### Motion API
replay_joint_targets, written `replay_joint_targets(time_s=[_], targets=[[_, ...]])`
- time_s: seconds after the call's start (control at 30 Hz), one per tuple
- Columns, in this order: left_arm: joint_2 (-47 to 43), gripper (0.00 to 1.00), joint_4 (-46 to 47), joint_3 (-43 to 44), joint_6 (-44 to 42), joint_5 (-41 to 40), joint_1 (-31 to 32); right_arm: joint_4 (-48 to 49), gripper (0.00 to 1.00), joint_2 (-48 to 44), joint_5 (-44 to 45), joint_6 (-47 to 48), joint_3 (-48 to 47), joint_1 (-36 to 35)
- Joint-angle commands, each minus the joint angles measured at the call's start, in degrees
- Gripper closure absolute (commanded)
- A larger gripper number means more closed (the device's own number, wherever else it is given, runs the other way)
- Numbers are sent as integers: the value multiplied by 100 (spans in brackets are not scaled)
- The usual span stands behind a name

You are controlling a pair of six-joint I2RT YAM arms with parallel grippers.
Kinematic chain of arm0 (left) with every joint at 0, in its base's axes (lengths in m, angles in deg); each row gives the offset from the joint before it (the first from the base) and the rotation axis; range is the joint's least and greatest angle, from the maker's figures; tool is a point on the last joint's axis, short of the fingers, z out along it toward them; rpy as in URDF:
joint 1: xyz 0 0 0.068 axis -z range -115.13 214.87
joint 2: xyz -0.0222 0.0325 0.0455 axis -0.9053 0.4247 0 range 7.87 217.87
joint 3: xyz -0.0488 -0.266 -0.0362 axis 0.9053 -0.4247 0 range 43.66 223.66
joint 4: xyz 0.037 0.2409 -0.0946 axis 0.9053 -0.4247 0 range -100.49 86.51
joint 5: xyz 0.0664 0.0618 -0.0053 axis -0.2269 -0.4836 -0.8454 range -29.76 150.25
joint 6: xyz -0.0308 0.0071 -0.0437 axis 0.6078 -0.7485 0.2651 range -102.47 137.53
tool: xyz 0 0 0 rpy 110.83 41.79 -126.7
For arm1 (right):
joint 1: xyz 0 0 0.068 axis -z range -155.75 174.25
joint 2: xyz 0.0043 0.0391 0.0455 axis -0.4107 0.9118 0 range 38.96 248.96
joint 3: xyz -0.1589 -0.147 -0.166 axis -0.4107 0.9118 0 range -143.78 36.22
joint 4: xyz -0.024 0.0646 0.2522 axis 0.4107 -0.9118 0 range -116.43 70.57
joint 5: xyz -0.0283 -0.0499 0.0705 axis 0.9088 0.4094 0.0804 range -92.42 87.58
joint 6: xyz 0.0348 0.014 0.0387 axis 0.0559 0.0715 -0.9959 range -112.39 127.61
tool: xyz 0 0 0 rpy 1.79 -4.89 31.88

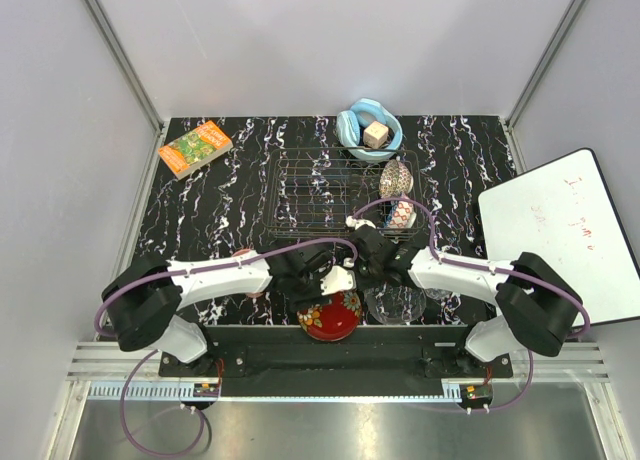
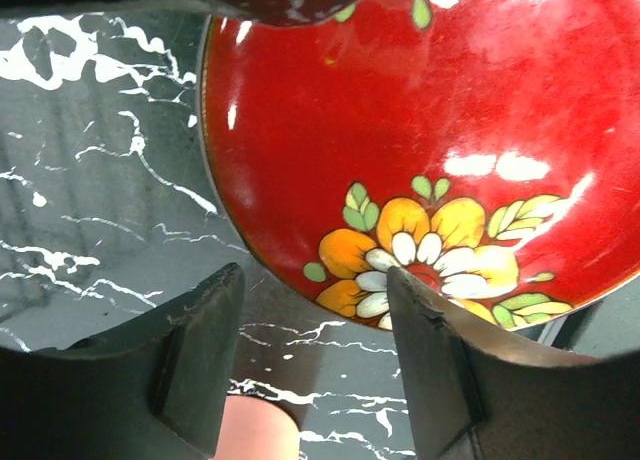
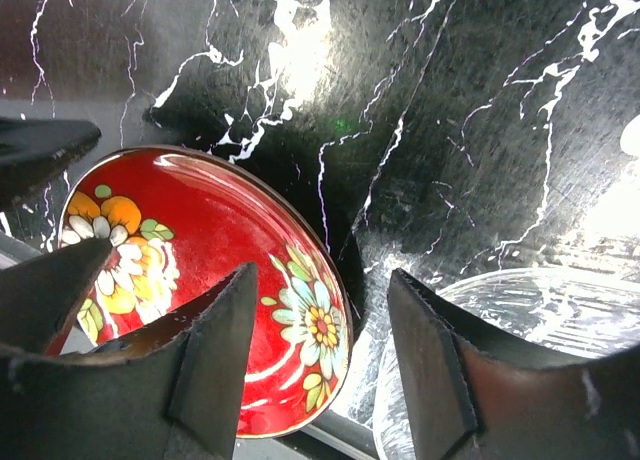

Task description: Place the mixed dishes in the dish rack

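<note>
Left wrist view first: the left pincer (image 2: 315,350) is spread wide, w/ nothing gripped btwn its fingers. The rim of the red floral plate (image 2: 420,140) sits just beyond the tips. The right pincer (image 3: 320,365) is spread too and pinching nothing. It hovers just right of that same plate, w/ the clear glass bowl (image 3: 540,310) close on its other side.

From overhead, both pincers crowd together at near-centre of the bench, just on the far side of the plate. The plate lies at the very near edge and looks partly over it, tho I can't be sure. The glass bowl is just right of it; touching or not, can't tell. The dish rack (image 1: 310,195) stands farther back, mid-bench, well apart from the plate, w/ a patterned dish (image 1: 397,180) at its right end.

Step in hand, I'd say, is the plate pickup at approach stage, no contact yet. The next move needs one finger over the rim and one under it. The plate lies flat, so there's little to bite on. The overhang, if real, is prob. the way under. After that it's lift, carry to the far side, and stand it btwn the rack wires. W/ two pincers this close, one should prob. give way.

The plate itself is shallow and glossy deep red w/ a thin rim. It has orange-yellow flowers w/ white petals and green leaves, plus a pale blue flower nr the edge. Looks slippery, esp. for a rim pinch.
</note>
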Motion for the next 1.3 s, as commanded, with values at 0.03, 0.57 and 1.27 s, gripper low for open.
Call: replay_joint_targets(time_s=[0.03,0.57,1.27], targets=[[-425,36,-199,392,-28,-388,-17,-12,37,-142,-121,15,-125,-37],[-936,34,-1441,393,236,675,343,-47,38,-256,-104,-11,-72,-46],[189,37,-562,375,104,271,1073,-117,40,-335,-104,-143,-81,-28]])
